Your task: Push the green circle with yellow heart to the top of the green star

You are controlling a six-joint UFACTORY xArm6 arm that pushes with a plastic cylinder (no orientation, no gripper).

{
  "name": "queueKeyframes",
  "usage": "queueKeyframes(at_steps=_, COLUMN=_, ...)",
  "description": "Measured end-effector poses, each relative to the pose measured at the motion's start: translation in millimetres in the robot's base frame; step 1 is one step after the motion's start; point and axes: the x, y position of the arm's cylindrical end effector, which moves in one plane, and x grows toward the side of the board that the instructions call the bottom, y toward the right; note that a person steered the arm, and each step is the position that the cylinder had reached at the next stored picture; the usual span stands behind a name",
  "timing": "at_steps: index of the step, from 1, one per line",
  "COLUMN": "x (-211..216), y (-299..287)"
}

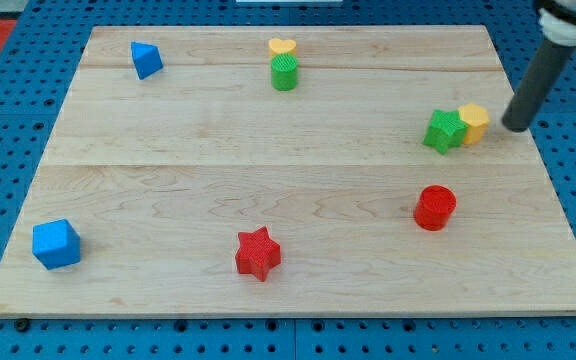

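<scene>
Hovering at the view's right edge, my tip (516, 126) sits just beside the yellow block (475, 122), which touches the green star (445, 131). No hand exists to open or close. The green circle (284, 73), touching the yellow heart (282, 47), lies well apart near the view's top centre on the worktop (218, 180).

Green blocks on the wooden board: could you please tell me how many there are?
2. The green circle block sits near the view's top centre, touching the yellow heart block above it. The green star block sits at the view's right, against a yellow block. None appears hidden.
</scene>
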Motion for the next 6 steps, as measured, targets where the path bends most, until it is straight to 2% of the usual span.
queueKeyframes(at_steps=1, x=-8.7, y=-33.9)
queueKeyframes(at_steps=2, x=-18.8, y=-34.6)
queueKeyframes(at_steps=3, x=-86.6, y=-39.3)
queueKeyframes(at_steps=5, x=-185.8, y=-214.6)
queueKeyframes(at_steps=6, x=-200.4, y=-266.0)
